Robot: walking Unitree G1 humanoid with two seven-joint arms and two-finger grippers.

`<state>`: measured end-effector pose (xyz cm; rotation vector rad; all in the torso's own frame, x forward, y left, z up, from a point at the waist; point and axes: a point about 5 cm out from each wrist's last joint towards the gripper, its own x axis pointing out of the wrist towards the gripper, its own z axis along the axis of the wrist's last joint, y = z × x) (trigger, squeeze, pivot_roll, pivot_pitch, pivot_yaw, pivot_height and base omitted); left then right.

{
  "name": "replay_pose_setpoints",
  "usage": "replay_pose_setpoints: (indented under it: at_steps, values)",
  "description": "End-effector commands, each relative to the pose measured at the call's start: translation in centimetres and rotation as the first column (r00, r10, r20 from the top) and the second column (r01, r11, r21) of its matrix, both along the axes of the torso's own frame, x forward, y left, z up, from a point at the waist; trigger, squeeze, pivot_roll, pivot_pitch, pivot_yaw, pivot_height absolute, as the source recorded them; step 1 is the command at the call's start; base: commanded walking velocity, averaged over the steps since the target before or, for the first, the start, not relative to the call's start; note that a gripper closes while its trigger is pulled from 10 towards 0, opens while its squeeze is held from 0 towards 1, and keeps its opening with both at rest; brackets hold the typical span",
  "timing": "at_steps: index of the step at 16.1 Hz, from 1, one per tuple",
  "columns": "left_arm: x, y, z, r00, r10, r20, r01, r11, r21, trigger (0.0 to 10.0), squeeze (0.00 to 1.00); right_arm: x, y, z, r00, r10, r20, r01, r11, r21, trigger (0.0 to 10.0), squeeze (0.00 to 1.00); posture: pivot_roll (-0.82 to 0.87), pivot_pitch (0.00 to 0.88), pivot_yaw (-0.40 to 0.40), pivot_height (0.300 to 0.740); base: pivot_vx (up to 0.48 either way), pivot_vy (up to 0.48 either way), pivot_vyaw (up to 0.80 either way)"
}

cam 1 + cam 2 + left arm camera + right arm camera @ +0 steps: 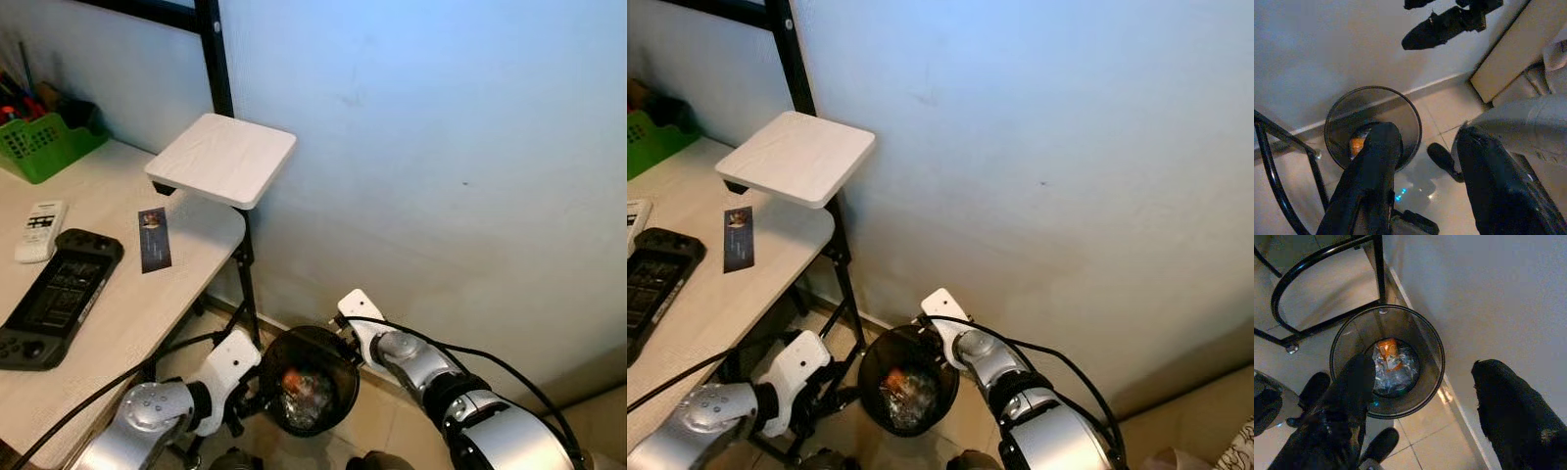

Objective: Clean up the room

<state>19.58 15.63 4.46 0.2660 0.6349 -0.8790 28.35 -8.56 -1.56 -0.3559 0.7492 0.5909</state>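
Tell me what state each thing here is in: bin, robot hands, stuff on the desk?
Waste bin: upright on the floor, holding orange and clear trash.
Left gripper: fingers open, empty, above the bin.
Right gripper: fingers open, empty, above the bin.
Game console: flat on the desk, screen dark.
Remote: lying flat.

At left, a pale wooden desk (186, 264) holds a black handheld game console (54, 294), a white remote (39, 230) and a green basket (49, 142).
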Motion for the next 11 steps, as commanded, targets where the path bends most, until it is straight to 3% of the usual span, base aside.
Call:
replay_pose_setpoints:
  at_steps: [1,5,6,8,9,10,11]
  values:
    - [0.1,0.0,-0.4,1.000,-0.002,0.004,0.002,1.000,0.009,10.0,0.00,-0.3,-0.1,-0.3,1.000,-0.002,-0.009,0.002,1.000,0.009,10.0,1.00,0.06,0.102,-0.031,0.740,0.000,0.000,0.00]
    - [1.8,1.3,-0.8,0.981,0.158,0.110,-0.154,0.987,-0.038,10.0,0.00,0.8,-0.6,0.9,0.995,-0.077,0.060,0.069,0.990,0.123,10.0,1.00,0.06,0.075,-0.036,0.740,0.000,0.000,0.00]
    - [3.2,2.3,-0.7,0.917,0.349,0.191,-0.334,0.936,-0.106,10.0,0.00,1.3,-1.4,2.3,0.979,-0.158,0.129,0.120,0.957,0.263,10.0,1.00,0.05,0.047,-0.037,0.740,0.000,0.000,0.00]
    - [3.8,2.9,-0.1,0.849,0.463,0.255,-0.437,0.886,-0.154,10.0,0.00,0.8,-3.0,4.4,0.943,-0.269,0.198,0.172,0.899,0.404,10.0,1.00,0.05,0.037,-0.036,0.740,0.000,0.000,0.00]
    - [3.1,2.1,2.9,0.813,0.472,0.341,-0.437,0.882,-0.179,10.0,0.00,-0.7,-4.5,6.4,0.899,-0.358,0.252,0.207,0.855,0.476,10.0,0.17,0.04,0.002,-0.018,0.740,0.000,0.000,0.00]
    - [3.0,1.4,4.3,0.799,0.475,0.370,-0.432,0.880,-0.196,10.0,0.00,-1.3,-5.1,7.3,0.872,-0.399,0.283,0.226,0.842,0.490,10.0,0.00,0.03,0.000,-0.012,0.740,0.000,0.000,0.00]
    - [3.3,0.4,6.1,0.774,0.479,0.414,-0.425,0.878,-0.222,10.0,0.00,-2.1,-6.0,8.5,0.828,-0.458,0.323,0.254,0.821,0.511,10.0,0.00,0.02,0.000,0.007,0.740,0.000,0.000,0.00]
